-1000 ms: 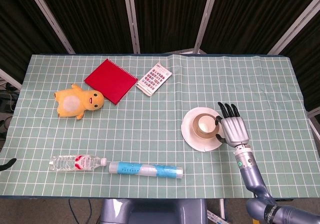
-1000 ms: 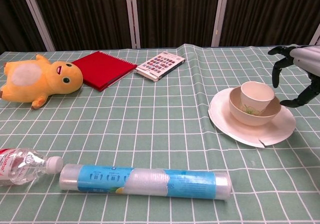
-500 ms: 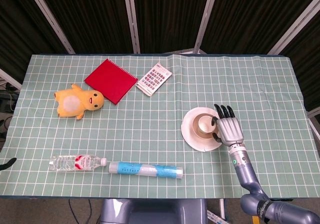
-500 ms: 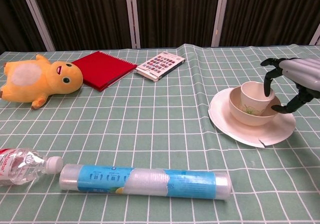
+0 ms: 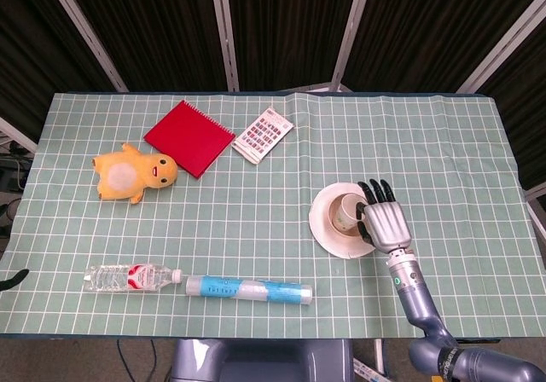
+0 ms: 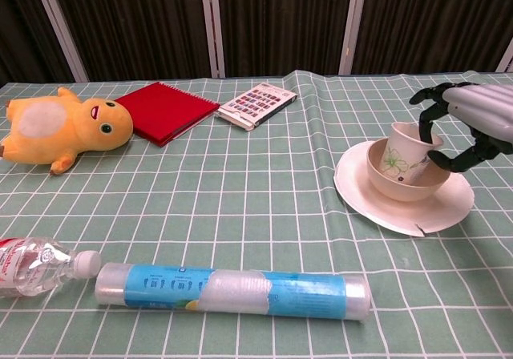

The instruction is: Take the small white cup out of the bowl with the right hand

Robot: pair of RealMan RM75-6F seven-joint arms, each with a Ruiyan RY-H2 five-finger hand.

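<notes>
Right hand (image 6: pixel 469 127) pinches the small white cup (image 6: pixel 405 152), green-flowered and tilted, inside the bowl (image 6: pixel 405 184).

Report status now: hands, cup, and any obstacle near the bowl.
Right hand pinches small white cup, tilted, bottom inside bowl. Left hand barely in view. Nothing blocking above.

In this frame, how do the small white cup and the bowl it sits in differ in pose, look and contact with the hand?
The small white cup is tilted, leaning right, while the bowl sits level on the plate. The cup is taller and narrower with a green flower print on its side; the bowl is wider and lower, its outside plain. The right hand pinches the cup's rim; it does not seem to touch the bowl. Both are whitish and open-topped.
</notes>
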